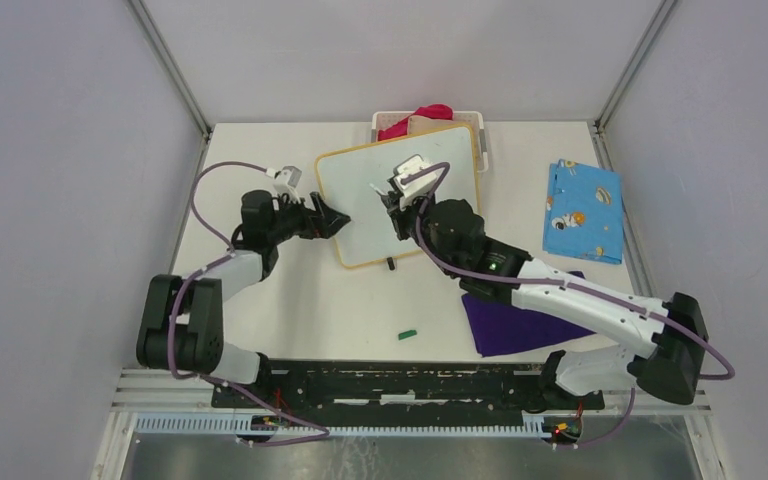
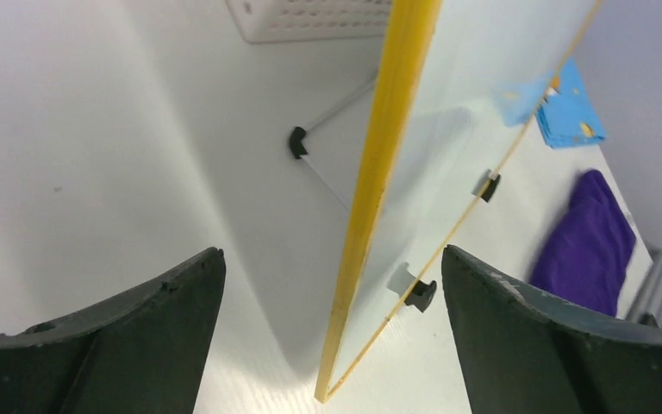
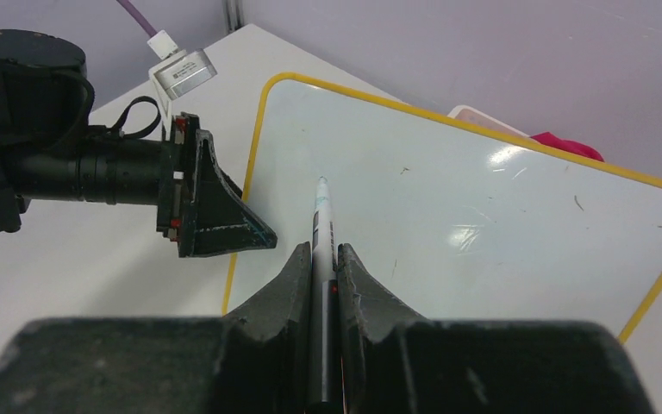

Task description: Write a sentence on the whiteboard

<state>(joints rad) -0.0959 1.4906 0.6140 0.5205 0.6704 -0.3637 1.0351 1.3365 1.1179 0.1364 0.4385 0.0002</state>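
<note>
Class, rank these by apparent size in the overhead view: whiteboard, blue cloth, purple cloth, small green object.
Largest: whiteboard.
Next: blue cloth and purple cloth, unranked, since the right arm hides part of the purple one.
Smallest: green object.

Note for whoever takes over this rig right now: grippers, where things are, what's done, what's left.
Left gripper: open, fingers either side of the whiteboard frame edge nearest it, not clamped.
Right gripper: shut on a marker, tip pointing at the board's upper left; contact unclear.
Whiteboard is propped up mid-table; a small green cap lies on the table nearer the arm bases.
Done: marker in hand, board approached.
Left: the whole sentence; no writing shows.
</note>
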